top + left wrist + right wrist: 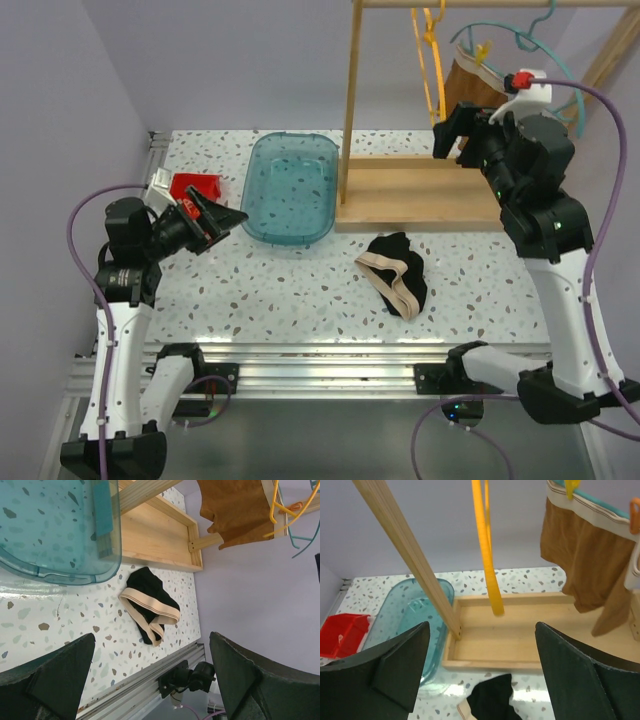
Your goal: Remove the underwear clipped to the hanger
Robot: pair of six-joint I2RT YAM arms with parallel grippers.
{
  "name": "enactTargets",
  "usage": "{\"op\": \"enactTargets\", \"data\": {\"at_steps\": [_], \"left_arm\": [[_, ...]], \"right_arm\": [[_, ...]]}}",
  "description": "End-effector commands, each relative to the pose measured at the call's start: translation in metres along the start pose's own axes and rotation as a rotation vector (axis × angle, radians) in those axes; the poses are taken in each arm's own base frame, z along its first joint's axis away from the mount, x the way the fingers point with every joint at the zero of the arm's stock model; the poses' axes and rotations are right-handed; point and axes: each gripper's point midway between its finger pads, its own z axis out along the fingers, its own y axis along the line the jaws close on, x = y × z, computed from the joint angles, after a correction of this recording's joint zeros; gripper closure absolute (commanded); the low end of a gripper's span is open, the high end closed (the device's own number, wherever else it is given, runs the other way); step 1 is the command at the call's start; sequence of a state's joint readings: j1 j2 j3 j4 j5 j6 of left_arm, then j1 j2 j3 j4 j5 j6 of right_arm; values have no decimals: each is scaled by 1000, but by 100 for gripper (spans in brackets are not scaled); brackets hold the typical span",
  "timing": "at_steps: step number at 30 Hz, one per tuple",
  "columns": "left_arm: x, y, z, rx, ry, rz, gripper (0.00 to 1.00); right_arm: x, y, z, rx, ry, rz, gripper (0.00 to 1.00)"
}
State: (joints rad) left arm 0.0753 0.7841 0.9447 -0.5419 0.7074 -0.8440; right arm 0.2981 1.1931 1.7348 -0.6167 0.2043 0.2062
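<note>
The black underwear with a beige waistband lies crumpled on the table in front of the wooden rack; it also shows in the left wrist view and at the bottom of the right wrist view. The rust-brown underwear hangs clipped to a teal hanger at the upper right; it also shows from above and in the left wrist view. My right gripper is open and empty, raised just left of the brown garment. My left gripper is open and empty, raised at the left.
A wooden rack with a tray base and an upright post stands at the back. An empty yellow hanger hangs left of the brown garment. A teal bin sits left of the rack. A red object lies far left.
</note>
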Motion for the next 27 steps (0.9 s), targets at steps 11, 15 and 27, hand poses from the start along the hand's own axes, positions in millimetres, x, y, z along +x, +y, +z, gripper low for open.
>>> {"op": "enactTargets", "data": {"at_steps": [11,15,27], "left_arm": [[-5,-19,0,40,16,72,0],[7,-7,2,19,44,63,0],[30,5,0,8,108,94,0]], "right_arm": [[168,-37,-108,16,442,13,8],[259,-44,-128,10,696,35,10],[319,-20,-84,18,846,186,10]]}}
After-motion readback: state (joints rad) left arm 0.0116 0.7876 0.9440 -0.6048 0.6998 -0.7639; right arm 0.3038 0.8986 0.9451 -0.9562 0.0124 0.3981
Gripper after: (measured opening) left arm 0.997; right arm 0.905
